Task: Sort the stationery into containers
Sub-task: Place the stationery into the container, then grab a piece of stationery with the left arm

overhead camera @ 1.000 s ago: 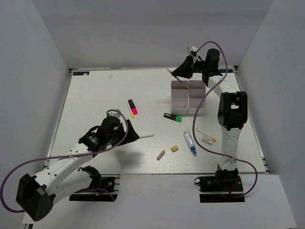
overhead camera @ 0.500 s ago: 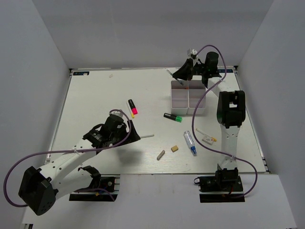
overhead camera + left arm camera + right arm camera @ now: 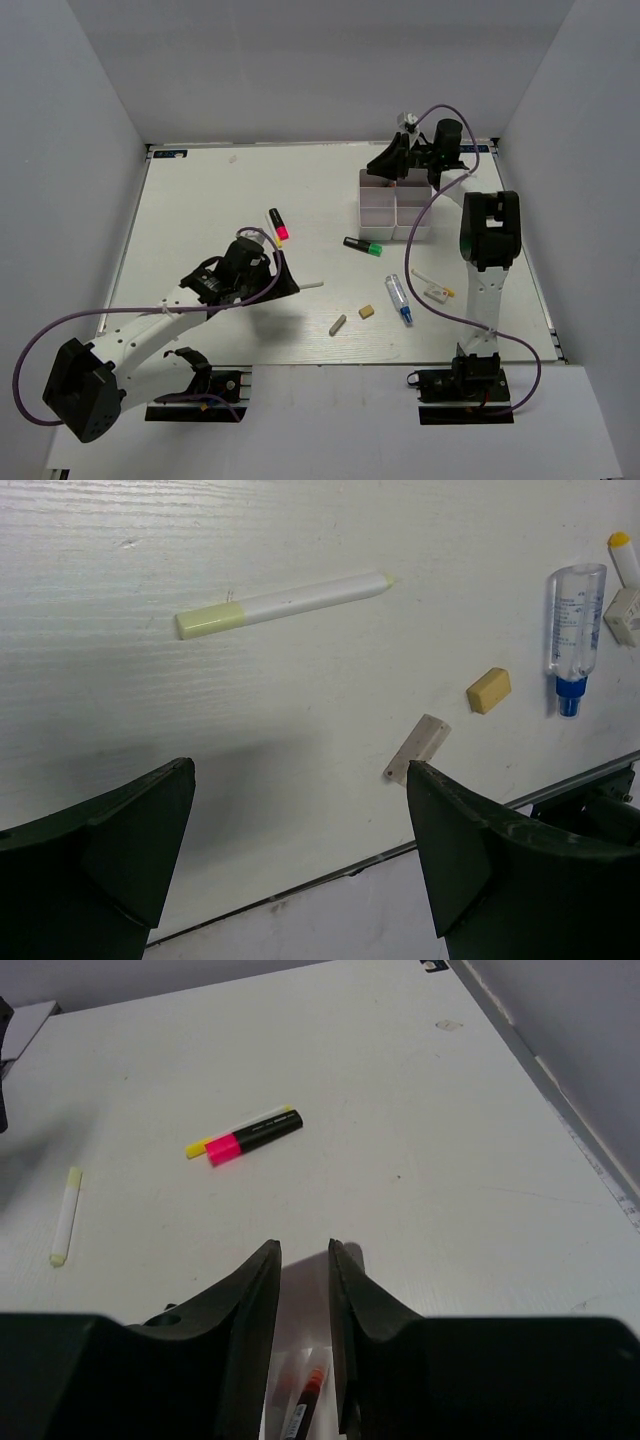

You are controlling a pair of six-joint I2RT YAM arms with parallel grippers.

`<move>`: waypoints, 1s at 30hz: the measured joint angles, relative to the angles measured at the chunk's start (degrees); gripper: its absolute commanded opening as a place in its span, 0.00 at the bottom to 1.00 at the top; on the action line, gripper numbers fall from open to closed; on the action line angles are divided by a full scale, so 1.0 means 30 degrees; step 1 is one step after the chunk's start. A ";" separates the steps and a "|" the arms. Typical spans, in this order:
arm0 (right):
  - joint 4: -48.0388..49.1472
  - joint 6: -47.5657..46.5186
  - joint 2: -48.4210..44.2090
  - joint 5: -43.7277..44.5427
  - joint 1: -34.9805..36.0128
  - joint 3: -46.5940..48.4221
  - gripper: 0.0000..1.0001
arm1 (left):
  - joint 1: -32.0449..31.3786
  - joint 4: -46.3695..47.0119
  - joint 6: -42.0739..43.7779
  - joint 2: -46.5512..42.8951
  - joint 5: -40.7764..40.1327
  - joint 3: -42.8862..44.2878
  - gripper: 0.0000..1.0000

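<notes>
The white four-compartment box (image 3: 378, 214) stands at the far right. My right gripper (image 3: 381, 168) hovers over its far left compartment, slightly open (image 3: 303, 1247) with nothing between the fingers. A thin pen with a red band (image 3: 306, 1400) lies in the compartment beneath. My left gripper (image 3: 287, 281) is open (image 3: 300, 780) above the table, just short of the pale stick (image 3: 308, 287) (image 3: 280, 602). Loose on the table are a pink-ended marker (image 3: 279, 226) (image 3: 255, 1135), a green-ended marker (image 3: 362, 246), a blue-tipped tube (image 3: 400, 298) (image 3: 573, 630), a tan eraser (image 3: 367, 311) (image 3: 488, 690) and a grey eraser (image 3: 338, 324) (image 3: 417, 748).
A white eraser (image 3: 436, 293) (image 3: 625, 615) lies beside a thin yellow-tipped pen (image 3: 428, 279) right of the tube. A yellow-ended pen (image 3: 240, 1128) sits against the pink-ended marker. The table's front edge (image 3: 300, 885) runs close under my left gripper.
The thin pen that stuck out of my right gripper no longer shows there, and that gripper has shifted slightly right over the box. My left gripper has crept right toward the pale stick.
</notes>
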 measured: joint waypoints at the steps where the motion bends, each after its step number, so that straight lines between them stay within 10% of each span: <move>1: -0.0058 -0.0058 -0.0204 0.0036 -0.0007 -0.0255 0.32 | 0.0000 0.0044 0.0080 0.0007 0.0036 0.0007 0.96; 11: -0.6696 -0.4648 -0.5901 0.5639 -0.0124 -0.0765 0.44 | 0.0000 0.0525 0.0962 0.0022 0.0073 0.0510 0.96; 14: -0.9253 -0.5938 -0.8408 0.8859 -0.0160 -0.0714 0.18 | 0.0000 0.0911 0.1392 0.0044 0.0066 0.0576 0.94; 16: -1.0091 -0.5909 -1.0251 1.1708 -0.0204 -0.1486 0.00 | 0.0000 0.1086 0.1727 0.0138 0.0066 0.0699 0.85; 22: -1.3362 -0.5238 -1.4906 1.8272 -0.0882 -0.5217 0.00 | 0.0000 0.1705 0.3330 0.1180 0.0146 0.1617 0.32; 25: -1.5613 -0.5799 -1.6334 1.9227 -0.1311 -0.6921 0.52 | 0.0000 0.1923 0.4517 0.2499 0.0452 0.2645 0.22; 28: -1.7646 -0.6739 -1.8098 1.9329 -0.1428 -0.9165 0.55 | 0.0058 0.1858 0.5523 0.3934 0.0554 0.3861 0.21; 30: -1.8950 -0.7249 -1.9394 1.9241 -0.1421 -1.0520 0.52 | 0.0160 0.1617 0.5668 0.4634 0.0211 0.4561 0.47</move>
